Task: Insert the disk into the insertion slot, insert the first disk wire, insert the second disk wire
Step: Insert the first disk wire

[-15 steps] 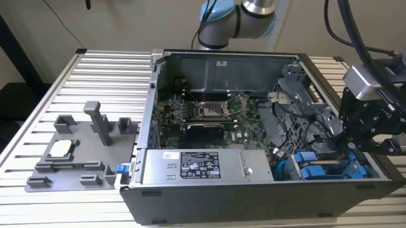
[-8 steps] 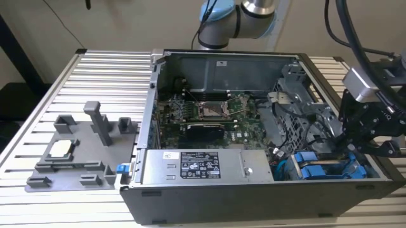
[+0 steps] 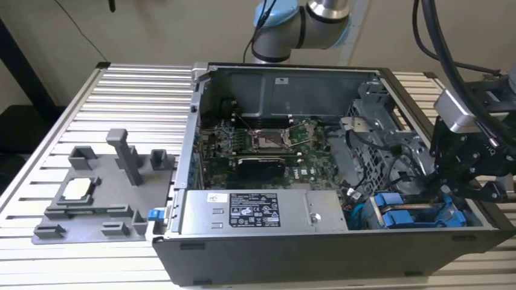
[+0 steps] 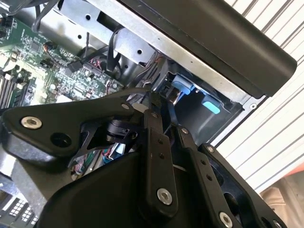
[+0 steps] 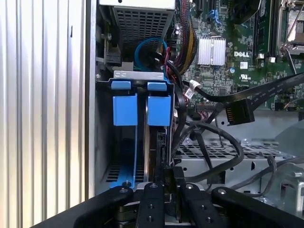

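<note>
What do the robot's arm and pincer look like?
The arm has silver-grey tubular joints with light blue caps. The pincer is matte black, built of flat linkage bars with silver screws. Black cables hang above it in the exterior view.

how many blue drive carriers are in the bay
2. One blue carrier stands next to the case wall. The disk stands right beside it, nearer the motherboard, in line with the gripper. Others may be hidden behind them.
</note>
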Controlling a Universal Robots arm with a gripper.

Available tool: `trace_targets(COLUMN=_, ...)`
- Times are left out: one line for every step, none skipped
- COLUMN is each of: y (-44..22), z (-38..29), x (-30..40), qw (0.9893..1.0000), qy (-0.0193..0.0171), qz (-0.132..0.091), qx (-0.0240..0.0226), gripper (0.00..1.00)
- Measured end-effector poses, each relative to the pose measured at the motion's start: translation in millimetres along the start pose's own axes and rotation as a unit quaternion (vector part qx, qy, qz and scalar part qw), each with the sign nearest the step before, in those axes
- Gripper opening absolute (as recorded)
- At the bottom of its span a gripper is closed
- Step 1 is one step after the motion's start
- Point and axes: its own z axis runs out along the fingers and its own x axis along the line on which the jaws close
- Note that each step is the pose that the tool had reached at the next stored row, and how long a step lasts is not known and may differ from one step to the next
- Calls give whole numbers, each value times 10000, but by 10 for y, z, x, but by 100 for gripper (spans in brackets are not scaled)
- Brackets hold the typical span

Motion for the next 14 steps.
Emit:
trace_targets(y=0, z=4, x=2, qw=10000, qy=0, qz=4, qx=0, gripper=19)
trace_targets(y=0, z=7, x=3, qw=10000, qy=0, qz=9, qx=1, gripper=19)
trace_targets(y=0, z=9, x=5, qw=10000, qy=0, qz=13, qx=1, gripper=19)
trace_targets(y=0, z=13, x=7, qw=10000, qy=0, qz=16, qx=1, gripper=19)
trace_targets(y=0, z=15, x=8, qw=10000, qy=-1, qz=19, qx=2, gripper=19)
trace_targets(y=0, z=18, x=9, qw=10000, qy=0, qz=22, qx=2, gripper=19)
trace_targets(y=0, z=19, x=10, qw=10000, qy=0, qz=24, qx=2, gripper=19)
trace_targets(y=0, z=21, x=10, qw=10000, qy=0, qz=25, qx=2, gripper=19)
trace_targets(y=0, z=23, x=10, qw=10000, qy=0, qz=25, qx=2, gripper=19)
trace_targets(y=0, z=24, x=11, qw=10000, qy=0, qz=25, qx=2, gripper=19)
trace_targets(y=0, z=25, x=11, qw=10000, qy=0, qz=25, qx=3, gripper=19)
trace_targets(y=0, z=27, x=11, qw=10000, qy=0, qz=25, qx=3, gripper=19)
trace_targets(y=0, z=29, x=11, qw=10000, qy=0, qz=25, qx=2, gripper=19)
trace_targets(y=0, z=30, x=11, qw=10000, qy=-1, qz=25, qx=2, gripper=19)
